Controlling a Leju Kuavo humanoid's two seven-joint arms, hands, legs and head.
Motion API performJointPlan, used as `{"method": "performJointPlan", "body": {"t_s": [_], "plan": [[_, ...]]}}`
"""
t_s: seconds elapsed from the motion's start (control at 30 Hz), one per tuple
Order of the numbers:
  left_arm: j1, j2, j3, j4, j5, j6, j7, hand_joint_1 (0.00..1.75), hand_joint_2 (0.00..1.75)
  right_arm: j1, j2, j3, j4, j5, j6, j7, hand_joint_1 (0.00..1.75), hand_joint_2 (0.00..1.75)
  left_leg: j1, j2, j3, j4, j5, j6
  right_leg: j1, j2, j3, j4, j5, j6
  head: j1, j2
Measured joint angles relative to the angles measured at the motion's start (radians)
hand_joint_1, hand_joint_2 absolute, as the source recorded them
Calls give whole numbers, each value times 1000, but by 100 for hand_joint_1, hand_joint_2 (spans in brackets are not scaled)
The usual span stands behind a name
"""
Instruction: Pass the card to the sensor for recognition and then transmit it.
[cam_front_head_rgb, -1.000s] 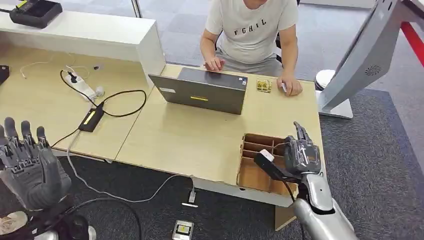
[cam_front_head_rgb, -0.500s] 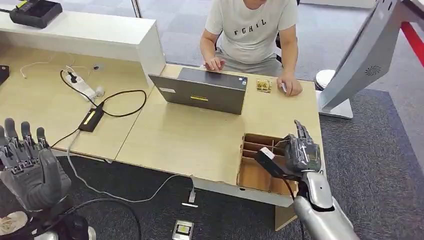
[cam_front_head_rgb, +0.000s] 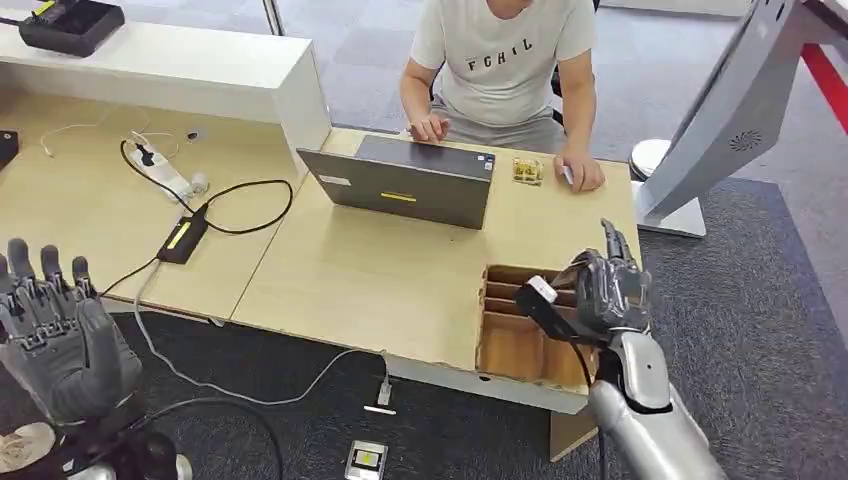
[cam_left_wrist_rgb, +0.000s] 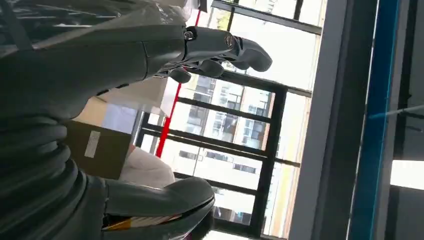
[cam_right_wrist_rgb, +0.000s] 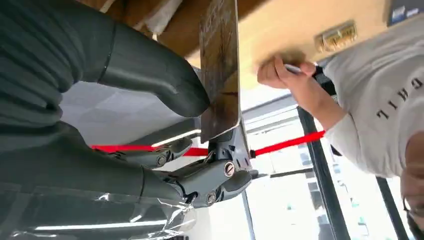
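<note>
Head view high, looking down; wrist views close, tilted upward.

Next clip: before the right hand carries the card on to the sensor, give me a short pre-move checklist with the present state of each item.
1. Card held by the right hand: ok, pinched between thumb and fingers in the right wrist view.
2. Card clear of the wooden divider box: ok, the head view shows it above the box's compartments.
3. Left hand free and out of the way: ok, it holds nothing, raised off the desk's near edge.
4. Person's hands away from the path: ok, one is at the laptop, the other on the desk's far edge.
5. Sensor located: cannot tell, nothing in the pictures is plainly the sensor.
</note>
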Motion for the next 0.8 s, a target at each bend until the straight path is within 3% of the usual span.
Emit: {"method": "performJointPlan", "body": {"t_s": [0.43,0.8], "plan": [[7,-5,8,-9,-11,12,0,0,175,-19,-13,-13,-140,10,38,3,175,175,0,0,0,0,0,0,0,0,0,0,0,0,0,0],[23,-25,23,-37,-26,25,0,0,175,-113,19,-3,-141,-17,29,-35,175,175,0,0,0,0,1,0,0,0,0,0,0,0,0,0]]}}
